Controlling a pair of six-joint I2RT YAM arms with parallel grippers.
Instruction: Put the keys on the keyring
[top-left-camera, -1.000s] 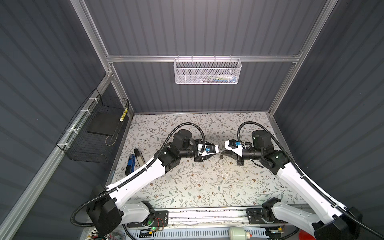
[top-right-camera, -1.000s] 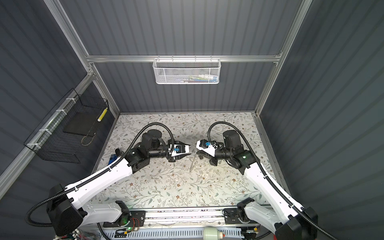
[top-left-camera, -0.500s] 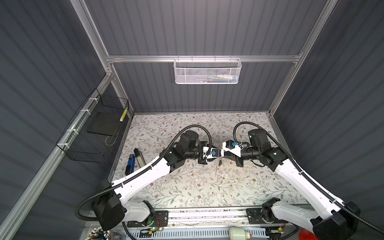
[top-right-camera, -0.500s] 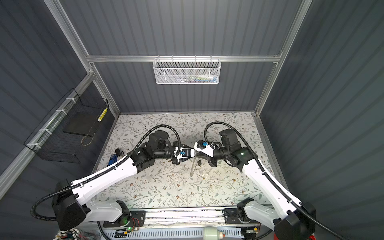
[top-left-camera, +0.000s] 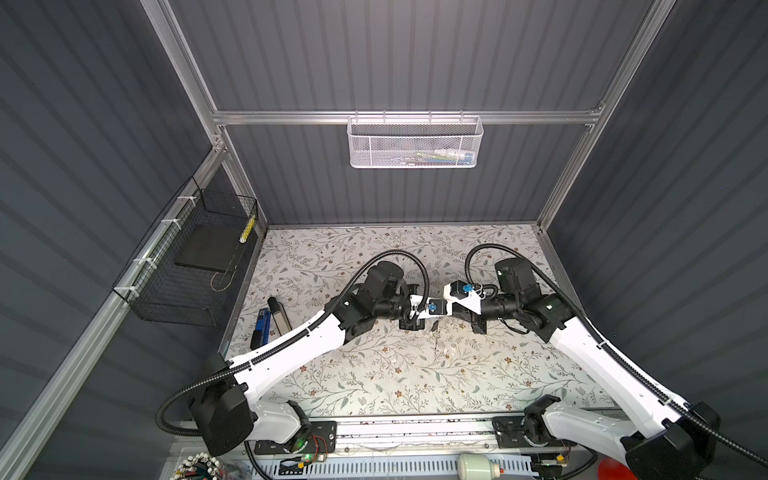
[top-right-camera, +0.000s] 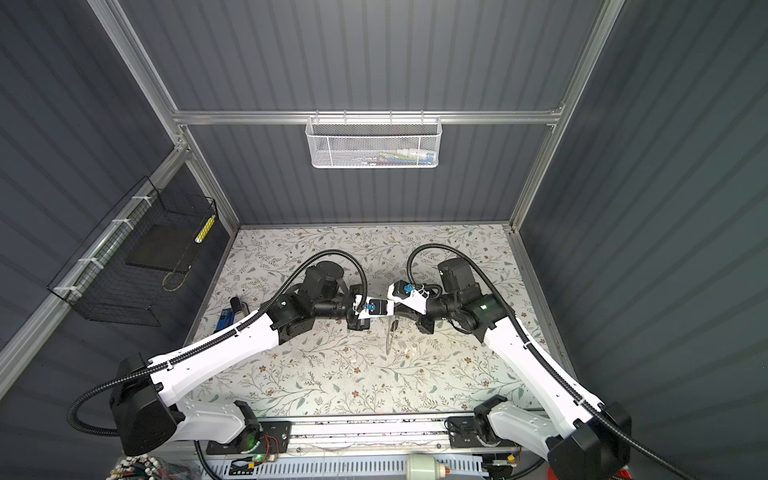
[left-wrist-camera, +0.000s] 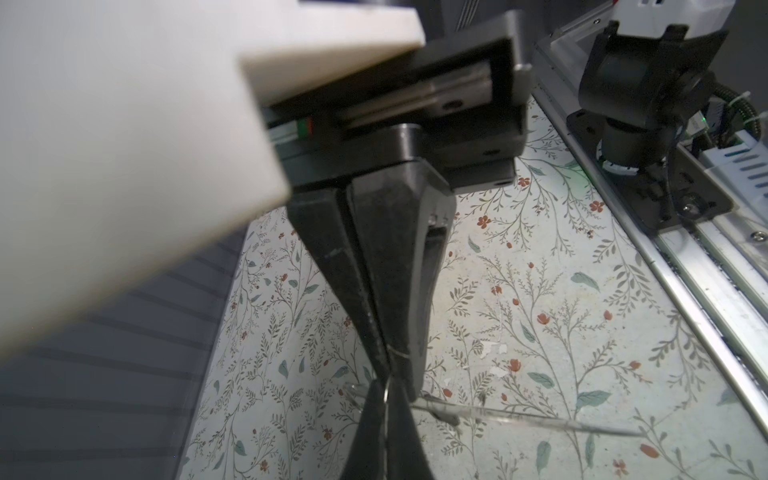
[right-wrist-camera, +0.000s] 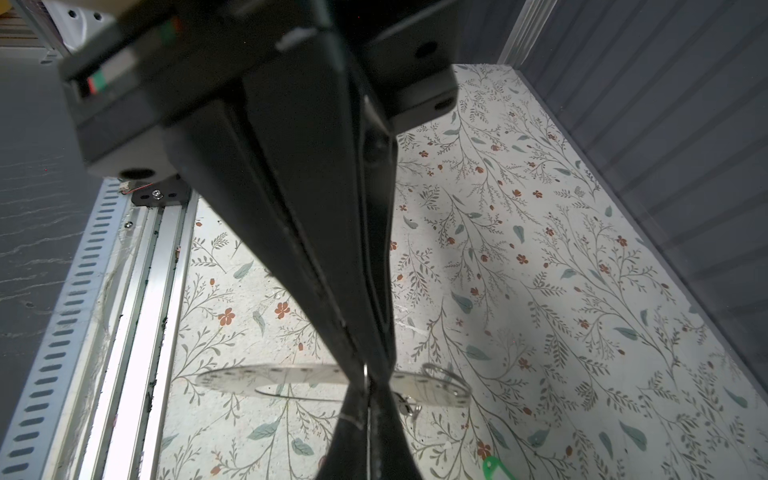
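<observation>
Above the middle of the tabletop (right-wrist-camera: 540, 291) both claws stood tip to tip; the right claw (right-wrist-camera: 365, 370) was clamped on the rim of the keyring (right-wrist-camera: 249, 380), held clear of the surface; the left claw (left-wrist-camera: 388, 370) was pressed together at the same spot, its catch unclear; the green key tag (right-wrist-camera: 496, 467) lay on the tabletop, apart.

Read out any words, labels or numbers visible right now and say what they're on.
None can be read.
Blue object at the table left edge: print too small.
Items in the white mesh basket: too blurred.
The keyring: no marking visible.
Green key tag: no lettering visible.
</observation>
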